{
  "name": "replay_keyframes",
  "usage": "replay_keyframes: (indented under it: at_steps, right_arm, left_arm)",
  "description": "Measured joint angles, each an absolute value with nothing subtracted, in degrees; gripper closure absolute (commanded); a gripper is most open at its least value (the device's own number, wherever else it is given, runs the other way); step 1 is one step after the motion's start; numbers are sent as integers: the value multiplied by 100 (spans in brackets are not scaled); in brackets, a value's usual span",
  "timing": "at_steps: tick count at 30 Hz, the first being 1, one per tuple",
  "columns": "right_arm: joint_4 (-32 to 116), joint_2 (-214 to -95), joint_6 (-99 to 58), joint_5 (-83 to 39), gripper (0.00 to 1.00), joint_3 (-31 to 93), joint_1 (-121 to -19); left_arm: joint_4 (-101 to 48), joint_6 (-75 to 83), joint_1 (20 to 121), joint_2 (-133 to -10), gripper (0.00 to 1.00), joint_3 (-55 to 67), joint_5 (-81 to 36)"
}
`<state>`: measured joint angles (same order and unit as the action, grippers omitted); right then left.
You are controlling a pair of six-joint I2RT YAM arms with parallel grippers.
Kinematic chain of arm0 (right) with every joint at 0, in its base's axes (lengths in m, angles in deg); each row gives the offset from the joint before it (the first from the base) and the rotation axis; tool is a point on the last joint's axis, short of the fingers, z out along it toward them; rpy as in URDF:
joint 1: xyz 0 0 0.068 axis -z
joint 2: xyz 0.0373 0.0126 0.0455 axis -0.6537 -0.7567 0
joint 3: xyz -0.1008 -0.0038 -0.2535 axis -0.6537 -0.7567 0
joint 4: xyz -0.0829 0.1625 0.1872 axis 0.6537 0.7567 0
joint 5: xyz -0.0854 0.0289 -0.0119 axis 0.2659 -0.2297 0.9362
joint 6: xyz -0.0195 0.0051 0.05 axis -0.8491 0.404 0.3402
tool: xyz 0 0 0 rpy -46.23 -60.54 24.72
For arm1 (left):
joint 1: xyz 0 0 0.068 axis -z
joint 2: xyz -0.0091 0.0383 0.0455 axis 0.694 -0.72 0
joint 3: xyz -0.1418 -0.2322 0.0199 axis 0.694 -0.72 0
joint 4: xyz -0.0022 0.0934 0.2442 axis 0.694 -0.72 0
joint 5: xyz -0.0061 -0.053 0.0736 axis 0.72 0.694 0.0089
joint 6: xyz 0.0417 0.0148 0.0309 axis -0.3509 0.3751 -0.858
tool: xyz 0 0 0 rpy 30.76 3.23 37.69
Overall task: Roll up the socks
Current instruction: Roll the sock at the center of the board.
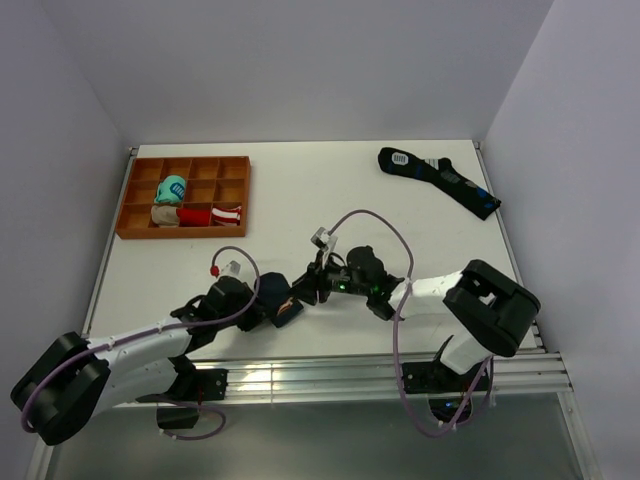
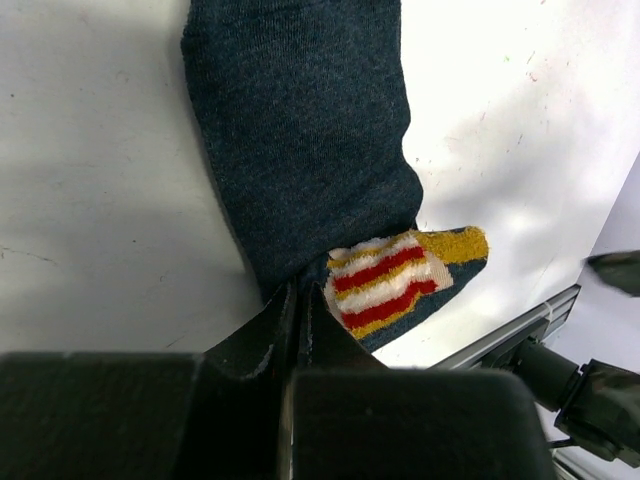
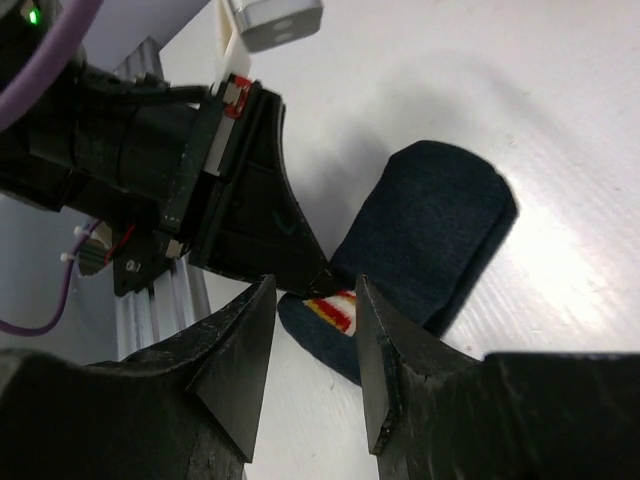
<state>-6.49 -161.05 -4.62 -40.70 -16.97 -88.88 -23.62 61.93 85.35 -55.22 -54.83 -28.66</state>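
Observation:
The short dark navy socks [image 1: 276, 292] lie flat near the table's front edge, with the red-white-yellow patch [image 2: 395, 280] at the near end. My left gripper [image 1: 268, 308] is shut on the socks' edge right beside the patch; in the left wrist view [image 2: 298, 292] the jaws pinch dark fabric. My right gripper [image 1: 306, 288] is open and empty, just right of the socks. In the right wrist view [image 3: 312, 300] its jaws stand apart on either side of the patch end of the socks [image 3: 430, 230], without touching, and the left gripper's fingertips [image 3: 300, 255] are close in front.
An orange divided tray [image 1: 130, 215] at the far left holds a teal bundle [image 1: 172, 189], a beige bundle [image 1: 165, 214] and a red-white bundle [image 1: 212, 215]. A longer dark sock [image 1: 440, 180] with blue marks lies at the far right. The metal rail [image 1: 330, 375] borders the front edge.

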Motion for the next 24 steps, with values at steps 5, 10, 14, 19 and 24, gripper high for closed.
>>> replay_keyframes:
  at_steps: [5, 10, 14, 19, 24]
  right_arm:
    - [-807, -16418, -468, -4083, 55, -1695, -9100]
    - [-879, -16671, -490, -4105, 55, -1695, -9130]
    - [-885, -16809, -538, -4085, 55, -1695, -9130]
    - [-916, -17010, -599, -4061, 55, -1679, -9130]
    - [-1006, -17111, -597, -4061, 55, -1679, -9132]
  left_arm:
    - [-2419, 6088, 8474, -5596, 100, -5415, -2764]
    - [-2408, 6062, 8409, -5705, 100, -5367, -2646]
    - [-2393, 6025, 8358, -5762, 100, -5345, -2556]
    - [-2371, 5974, 8304, -5797, 100, -5336, -2471]
    - [-2371, 5952, 8251, -5828, 100, -5312, -2403]
